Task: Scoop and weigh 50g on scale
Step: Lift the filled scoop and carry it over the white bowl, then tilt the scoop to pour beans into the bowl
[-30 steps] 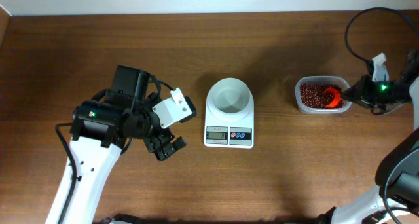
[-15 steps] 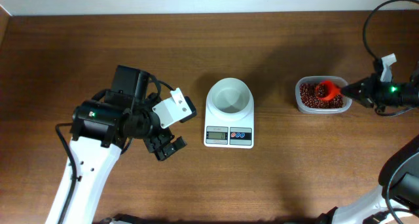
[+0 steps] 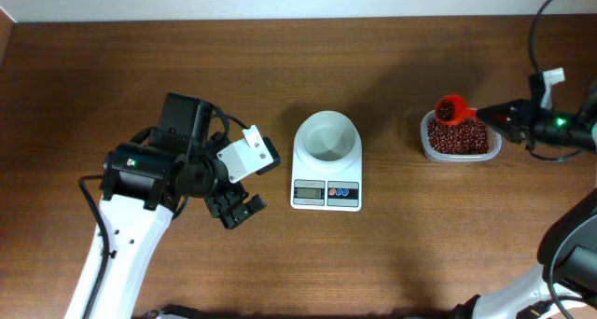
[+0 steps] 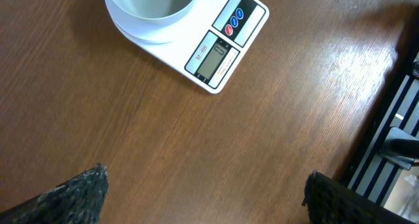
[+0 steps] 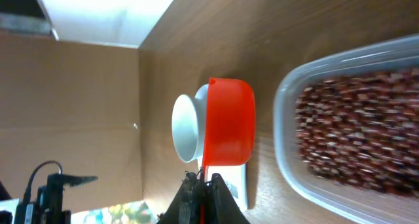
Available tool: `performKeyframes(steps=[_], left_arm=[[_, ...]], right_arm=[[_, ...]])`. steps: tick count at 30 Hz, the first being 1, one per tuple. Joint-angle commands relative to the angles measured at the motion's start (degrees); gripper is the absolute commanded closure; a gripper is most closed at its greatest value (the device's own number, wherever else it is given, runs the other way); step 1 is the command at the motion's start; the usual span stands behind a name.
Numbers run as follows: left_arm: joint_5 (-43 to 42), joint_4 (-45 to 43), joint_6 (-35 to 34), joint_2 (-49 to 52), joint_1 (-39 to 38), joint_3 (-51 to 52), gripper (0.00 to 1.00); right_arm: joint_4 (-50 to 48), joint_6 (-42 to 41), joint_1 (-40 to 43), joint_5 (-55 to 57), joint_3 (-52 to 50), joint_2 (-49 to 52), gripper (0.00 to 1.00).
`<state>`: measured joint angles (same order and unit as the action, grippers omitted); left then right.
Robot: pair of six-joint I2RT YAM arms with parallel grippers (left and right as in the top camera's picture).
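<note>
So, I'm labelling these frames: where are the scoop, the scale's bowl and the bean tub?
scoop (image 5: 229,122): right wrist view, on the cup's red outer wall.
bowl (image 3: 326,119): overhead view, on its white inner wall.
tub (image 3: 459,158): overhead view, on its clear rim, lower edge.

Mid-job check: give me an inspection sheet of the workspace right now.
Surface: brown wooden table.
Job's things: scale centre, its bowl empty; beans in clear tub, right; red scoop over tub's far rim.
Clutter: nothing seen.
Grippers: left gripper open, empty; right gripper shut on scoop handle.
Cables: black cable loops at far right.
Surroundings: pale wall along far edge.
</note>
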<state>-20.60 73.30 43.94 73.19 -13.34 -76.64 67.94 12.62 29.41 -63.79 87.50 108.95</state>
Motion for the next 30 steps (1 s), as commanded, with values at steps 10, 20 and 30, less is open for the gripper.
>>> performKeyframes(steps=[10, 20, 30], left_arm=[[-0.85, 0.07, 0.52, -0.79, 0.39, -0.81, 0.01], [-0.85, 0.07, 0.52, -0.79, 0.39, -0.81, 0.01], [-0.85, 0.07, 0.52, -0.79, 0.39, -0.81, 0.01]], right_arm=[[-7.76, 0.44, -25.97, -4.94, 0.55, 0.5, 0.96], [-15.28, 3.63, -34.67, 10.95, 0.52, 0.5, 0.96], [-14.38, 7.41, -36.37, 17.84, 0.57, -2.82, 0.96]])
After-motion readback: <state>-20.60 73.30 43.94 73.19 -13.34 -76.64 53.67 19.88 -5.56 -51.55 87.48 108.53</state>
